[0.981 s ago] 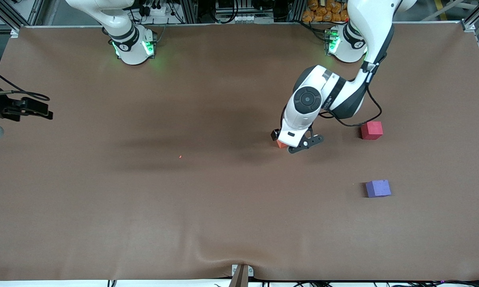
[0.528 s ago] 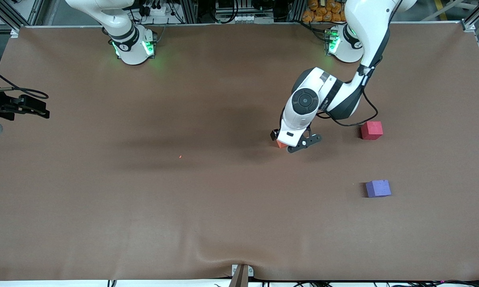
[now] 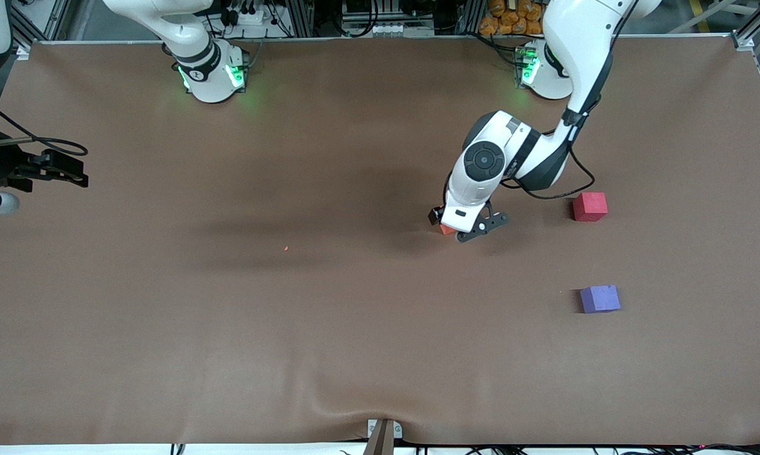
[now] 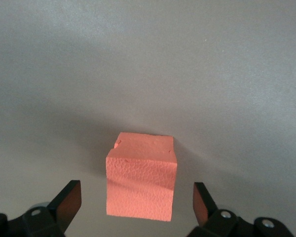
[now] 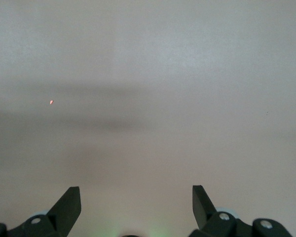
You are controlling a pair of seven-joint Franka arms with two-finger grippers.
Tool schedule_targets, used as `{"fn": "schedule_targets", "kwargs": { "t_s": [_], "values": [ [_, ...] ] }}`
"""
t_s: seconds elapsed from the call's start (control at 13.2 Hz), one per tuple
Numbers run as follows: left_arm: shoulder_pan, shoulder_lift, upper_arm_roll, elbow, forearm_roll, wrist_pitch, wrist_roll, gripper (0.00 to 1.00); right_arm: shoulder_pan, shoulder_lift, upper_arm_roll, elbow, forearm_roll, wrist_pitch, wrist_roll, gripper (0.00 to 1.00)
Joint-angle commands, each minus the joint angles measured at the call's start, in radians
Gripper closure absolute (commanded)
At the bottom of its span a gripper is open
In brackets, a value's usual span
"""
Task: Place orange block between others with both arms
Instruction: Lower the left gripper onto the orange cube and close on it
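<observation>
The right pincer is waiting over the edge of the worktop at the right arm's end, its fingers standing apart with nothing between them. In the right wrist view only bare worktop is lying below it, with a tiny orange speck on the surface; the same speck is showing in the front view, well apart from every block.

The left arm is reaching from its base toward the front camera and toward the middle of the worktop. The left pincer is hanging low over the orange block, its fingers spread wide. In the left wrist view the orange block is sitting on the worktop between the two fingers, with a clear gap on each side, so neither finger is touching it. Its top edge is showing a small notch.

The red block is resting toward the left arm's end of the worktop, well apart from the orange block and about as far from the front camera. A black cable from the left arm is looping down near it. The purple block is lying nearer to the front camera than the red block, almost in line with it. The space between these two blocks is showing bare worktop; the orange block is lying outside it, toward the right arm's end.
</observation>
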Motion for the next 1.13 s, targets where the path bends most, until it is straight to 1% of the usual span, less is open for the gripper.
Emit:
{"fn": "schedule_targets", "kwargs": {
  "t_s": [0.0, 0.23, 0.45, 0.6, 0.75, 0.83, 0.91, 0.98, 1.06],
  "values": [
    [-0.008, 0.000, -0.001, -0.043, -0.005, 0.070, -0.026, 0.00, 0.009, -0.005, -0.003, 0.003, -0.015, -0.002, -0.005, 0.00],
    [-0.011, 0.020, 0.001, -0.048, -0.005, 0.105, -0.026, 0.00, 0.004, -0.005, -0.003, 0.003, -0.015, -0.003, -0.007, 0.00],
    [-0.011, 0.024, 0.001, -0.048, -0.002, 0.107, -0.026, 0.00, -0.003, -0.005, -0.005, 0.003, -0.013, 0.000, -0.008, 0.00],
    [-0.011, 0.036, 0.001, -0.045, 0.004, 0.108, -0.026, 0.32, -0.003, -0.004, -0.005, 0.003, -0.013, 0.003, -0.008, 0.00],
    [-0.013, 0.043, 0.001, -0.044, 0.004, 0.110, -0.024, 0.61, -0.003, -0.004, -0.005, 0.003, -0.013, 0.003, -0.008, 0.00],
    [-0.013, 0.042, 0.001, -0.039, 0.004, 0.110, -0.024, 0.80, -0.002, -0.004, -0.005, 0.003, -0.013, 0.003, -0.008, 0.00],
    [-0.011, 0.040, 0.001, -0.036, 0.004, 0.110, -0.024, 0.93, -0.002, -0.004, -0.005, 0.003, -0.013, 0.003, -0.008, 0.00],
    [-0.008, 0.034, 0.001, -0.034, 0.004, 0.109, -0.021, 1.00, 0.003, -0.004, -0.005, 0.003, -0.013, 0.003, -0.007, 0.00],
    [0.001, 0.024, 0.001, -0.030, 0.004, 0.108, -0.014, 1.00, 0.003, -0.004, -0.005, 0.005, -0.015, 0.004, -0.007, 0.00]
  ]
}}
